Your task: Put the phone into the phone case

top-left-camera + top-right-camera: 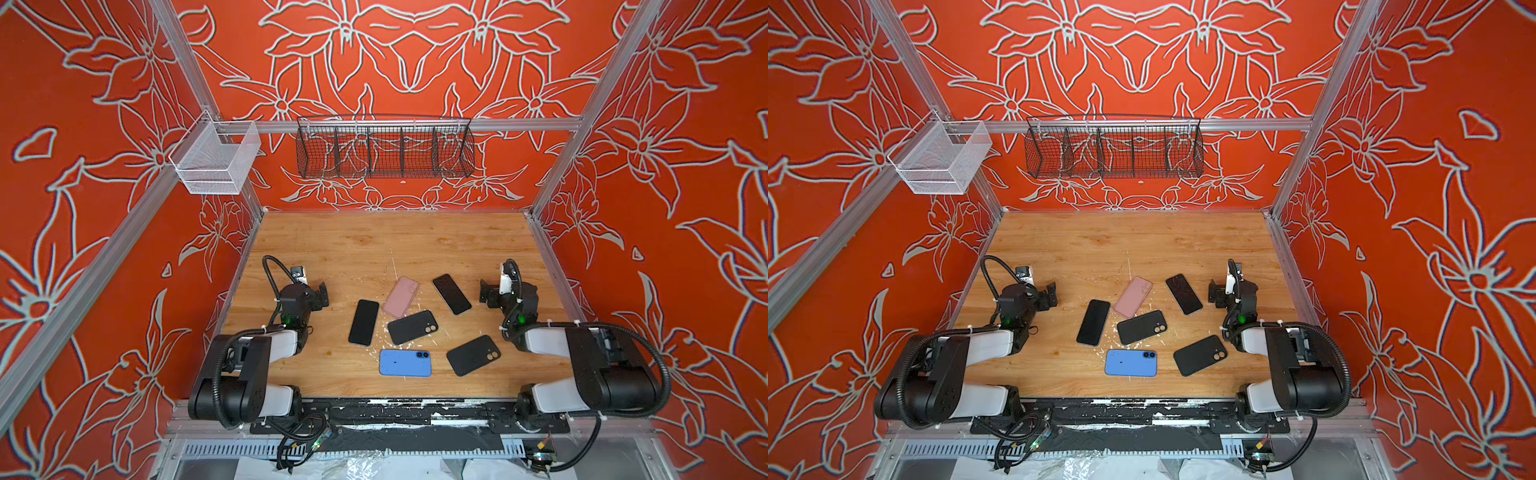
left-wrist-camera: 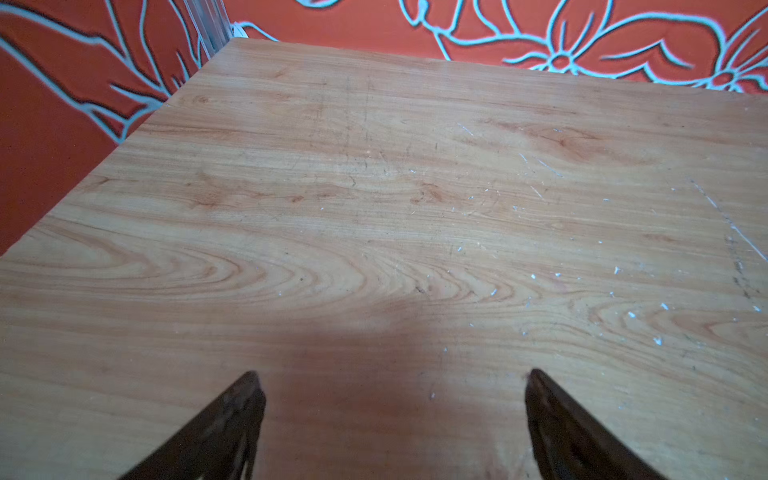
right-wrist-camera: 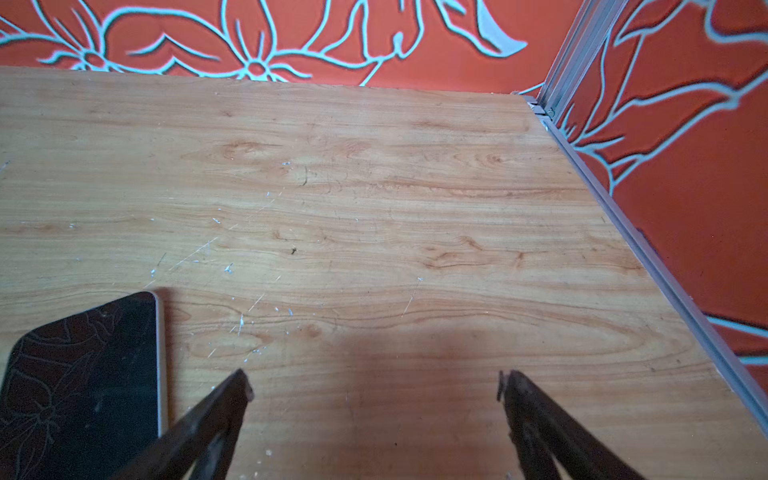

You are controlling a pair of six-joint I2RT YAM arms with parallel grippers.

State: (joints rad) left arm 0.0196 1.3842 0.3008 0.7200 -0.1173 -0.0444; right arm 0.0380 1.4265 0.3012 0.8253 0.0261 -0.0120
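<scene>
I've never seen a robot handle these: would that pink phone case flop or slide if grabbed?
The pink phone case lies flat on the wooden table, so a push would probably slide it rather than tip it. It looks thin and matte, likely light and slightly bendy. Its near end lies close to a black phone case, which could get nudged.

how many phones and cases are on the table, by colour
black items: 4 (two screen-up, two back-up)
pink item: 1
blue item: 1
total: 6
</scene>
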